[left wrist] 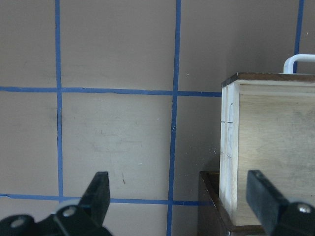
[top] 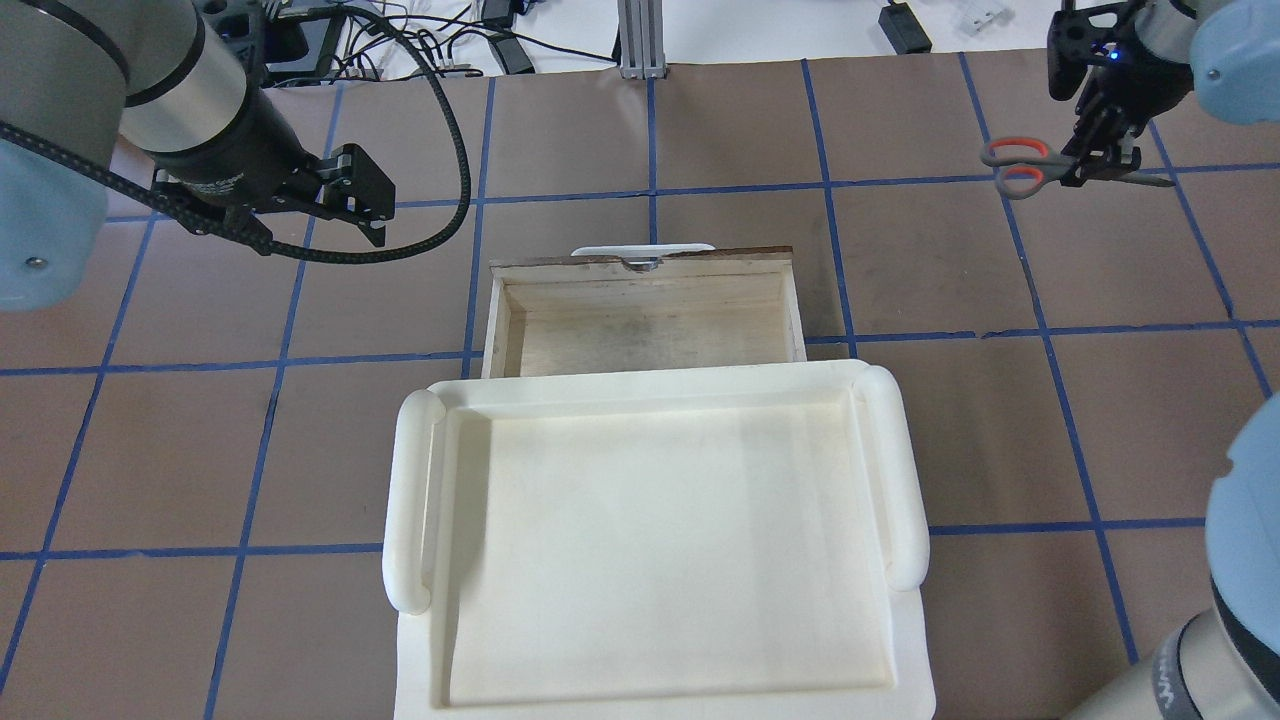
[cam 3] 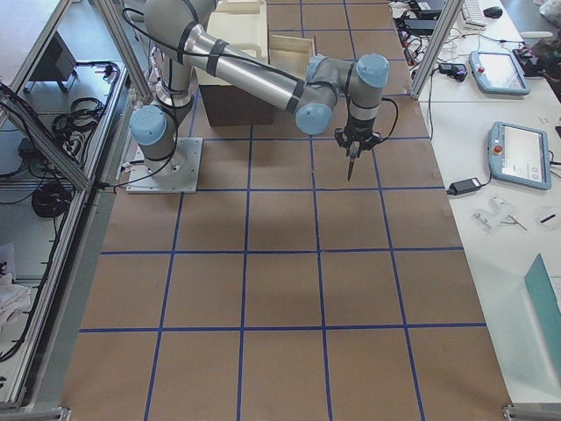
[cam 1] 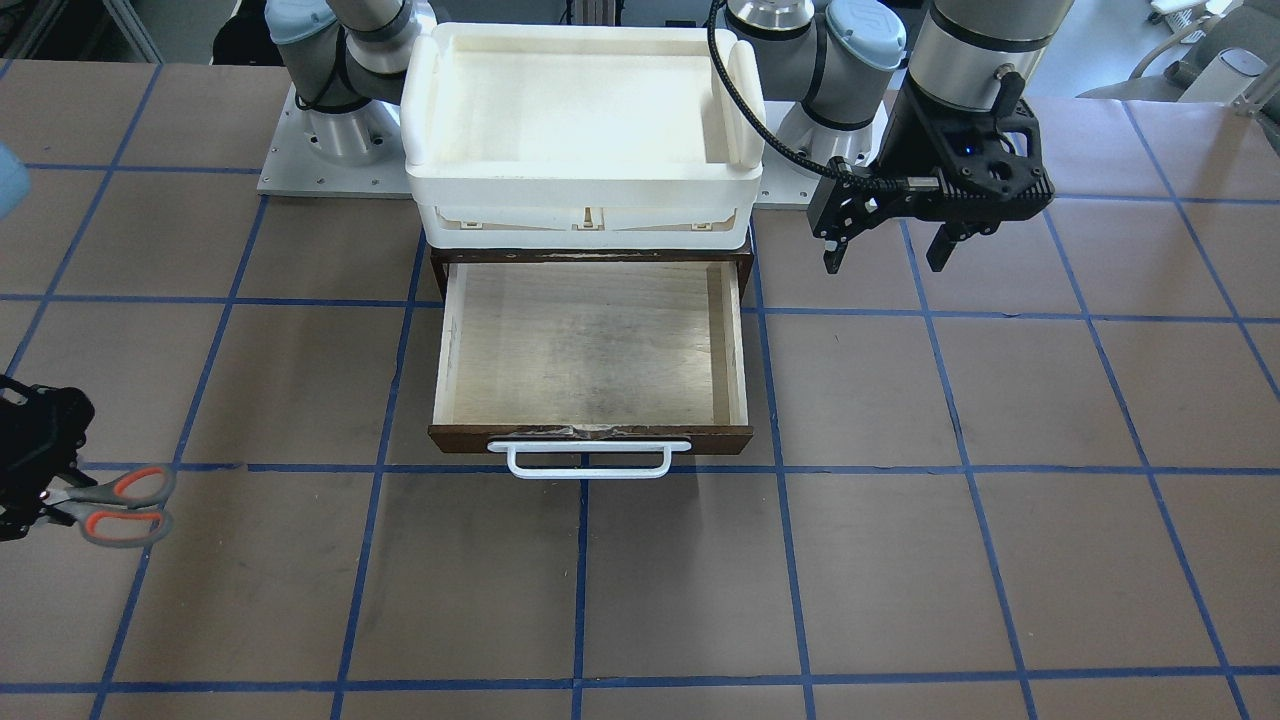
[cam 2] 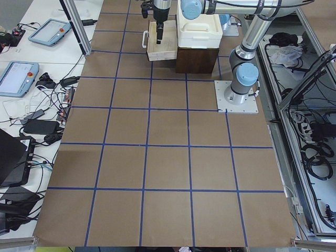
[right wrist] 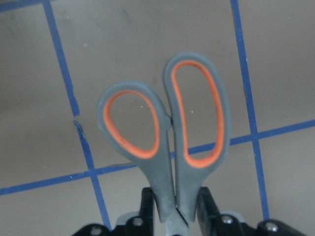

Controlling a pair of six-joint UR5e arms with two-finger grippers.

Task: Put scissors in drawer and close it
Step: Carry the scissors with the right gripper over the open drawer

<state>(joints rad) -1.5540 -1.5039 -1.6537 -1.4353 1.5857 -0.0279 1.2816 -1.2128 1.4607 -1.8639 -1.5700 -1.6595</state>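
Note:
The scissors, with grey handle loops lined in orange-red, are held by my right gripper far out on my right side of the table. In the right wrist view the fingers clamp the scissors just below the loops; the blades are hidden. They also show in the overhead view beside the right gripper. The drawer is pulled out and empty, its white handle facing away from me. My left gripper is open and empty, hovering beside the drawer's case, as the left wrist view shows.
A white plastic tub sits on top of the dark brown case. The table is brown with a blue tape grid. In the left wrist view the drawer's side wall is close on the right.

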